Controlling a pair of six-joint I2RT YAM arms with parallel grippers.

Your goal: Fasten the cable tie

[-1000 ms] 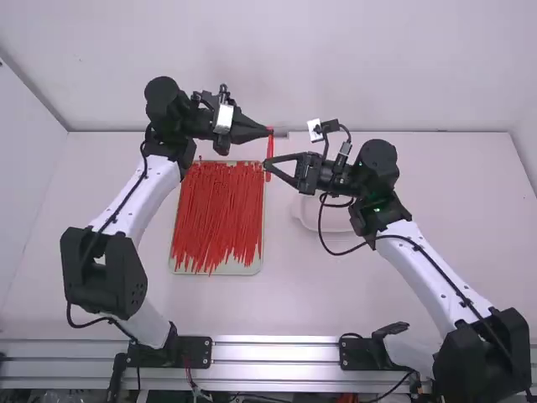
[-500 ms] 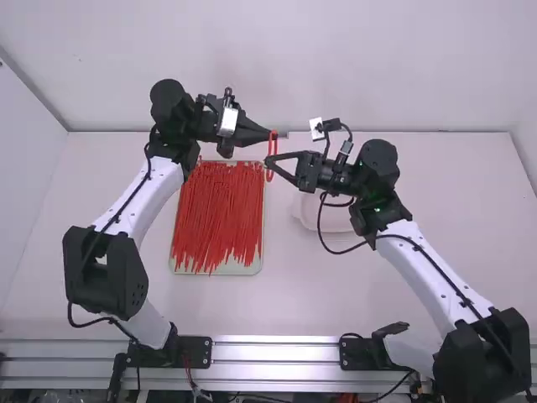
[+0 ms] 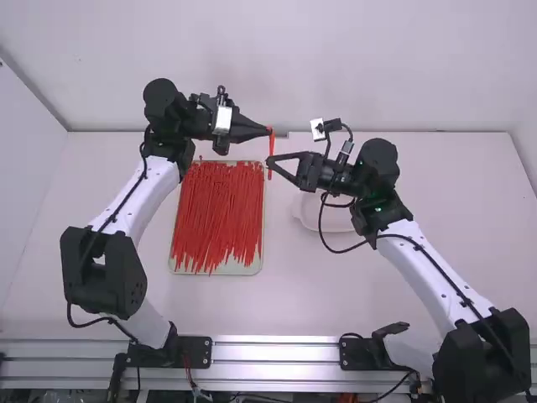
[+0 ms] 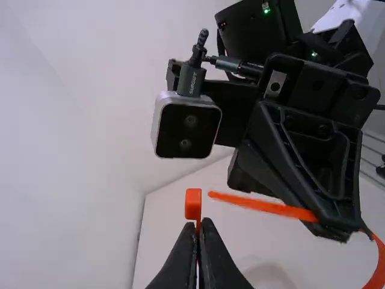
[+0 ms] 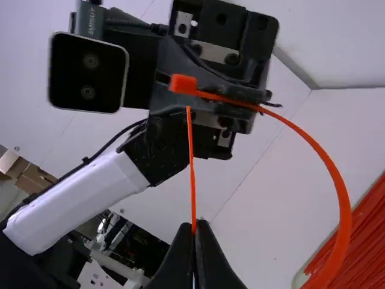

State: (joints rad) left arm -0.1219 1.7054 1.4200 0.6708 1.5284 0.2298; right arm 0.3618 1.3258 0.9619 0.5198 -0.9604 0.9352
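Threading is remaining: I am pinching the cable tie [image 3: 269, 155] by its head [image 4: 193, 203] in my left gripper [image 3: 267, 131] and its tail [image 5: 190, 174] in my right gripper [image 3: 268, 166] (loop bowed above the tray [image 3: 243, 270]), tip just beside the head.

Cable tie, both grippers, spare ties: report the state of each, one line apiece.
cable tie: bent into a loop, tail tip at the head, not visibly through it.
left gripper: shut just behind the head.
right gripper: shut on the tail.
spare ties: lying loose on the tray.

The cable tie [image 4: 252, 203] runs off the left wrist view.
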